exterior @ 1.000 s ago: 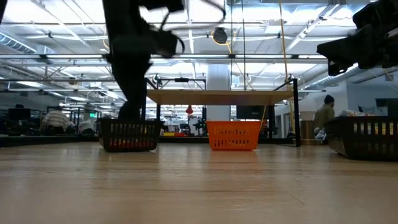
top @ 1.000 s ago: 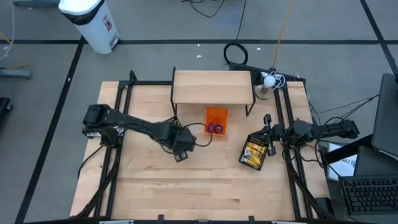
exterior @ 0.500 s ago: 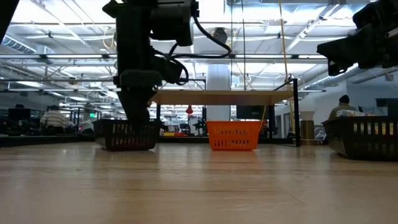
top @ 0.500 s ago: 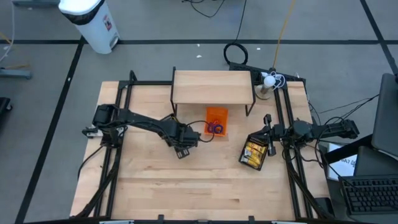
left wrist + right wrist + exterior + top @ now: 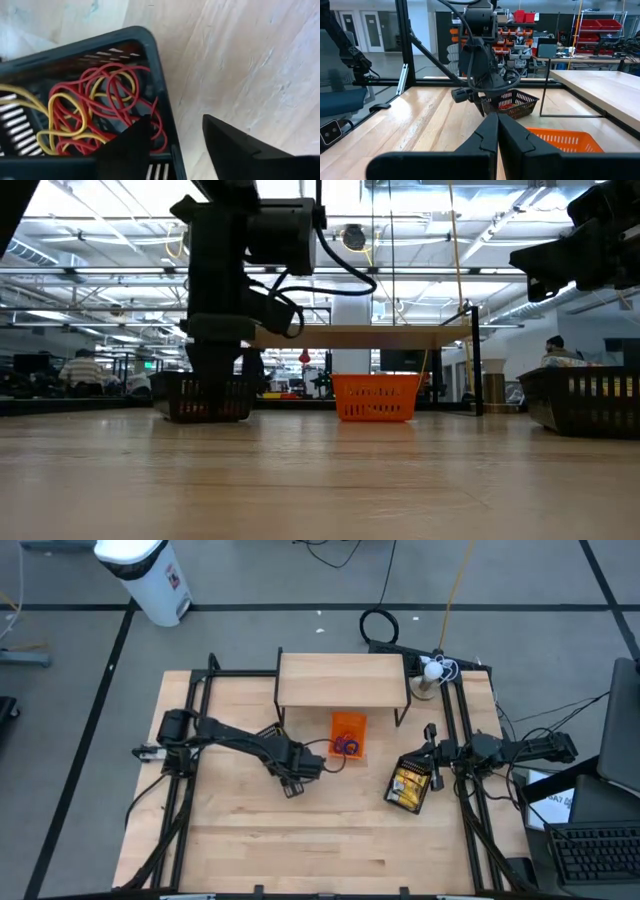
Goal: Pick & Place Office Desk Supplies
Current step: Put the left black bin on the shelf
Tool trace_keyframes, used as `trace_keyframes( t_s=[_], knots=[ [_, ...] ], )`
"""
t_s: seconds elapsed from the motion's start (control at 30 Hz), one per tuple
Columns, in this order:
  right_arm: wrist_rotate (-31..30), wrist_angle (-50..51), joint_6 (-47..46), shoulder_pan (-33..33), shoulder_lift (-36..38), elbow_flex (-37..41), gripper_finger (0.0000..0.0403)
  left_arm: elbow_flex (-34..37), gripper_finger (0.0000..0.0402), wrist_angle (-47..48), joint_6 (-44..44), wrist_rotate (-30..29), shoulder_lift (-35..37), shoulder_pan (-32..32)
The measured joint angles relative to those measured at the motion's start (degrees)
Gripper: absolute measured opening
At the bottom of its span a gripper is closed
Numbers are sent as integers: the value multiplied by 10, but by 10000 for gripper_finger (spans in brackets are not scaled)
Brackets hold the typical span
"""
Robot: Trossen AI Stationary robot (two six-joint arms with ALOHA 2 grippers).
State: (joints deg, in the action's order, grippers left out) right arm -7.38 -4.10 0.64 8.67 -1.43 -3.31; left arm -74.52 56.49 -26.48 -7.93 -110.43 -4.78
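The near half of the table (image 5: 320, 850) is bare wood, open to any approach. Toward the back, a low wooden shelf (image 5: 343, 678) on thin black legs roofs the middle, and the orange basket (image 5: 348, 733) sits at its front edge. The left arm reaches across the left centre, its gripper (image 5: 177, 145) straddling the rim of a small dark basket (image 5: 162, 95) full of tangled cords (image 5: 95, 112). A second dark basket (image 5: 410, 785) and the right arm crowd the right edge.
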Motion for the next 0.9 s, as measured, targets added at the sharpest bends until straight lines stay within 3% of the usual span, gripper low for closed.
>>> trace_keyframes(
  t_s=[0.1,0.2,0.27,0.73,0.9],
  knots=[
    [0,0,0,0,0,0,0,0,129,1,17,-2,-2,0],
    [0,0,0,0,0,0,0,0,42,5,22,2,5,-3],
    [0,-1,0,0,0,0,0,0,14,7,23,4,9,-8],
    [0,-1,0,0,-1,0,0,0,3,83,-22,-89,55,-141],
    [0,-2,0,0,-3,0,0,0,2,91,-49,-89,100,-184]
  ],
)
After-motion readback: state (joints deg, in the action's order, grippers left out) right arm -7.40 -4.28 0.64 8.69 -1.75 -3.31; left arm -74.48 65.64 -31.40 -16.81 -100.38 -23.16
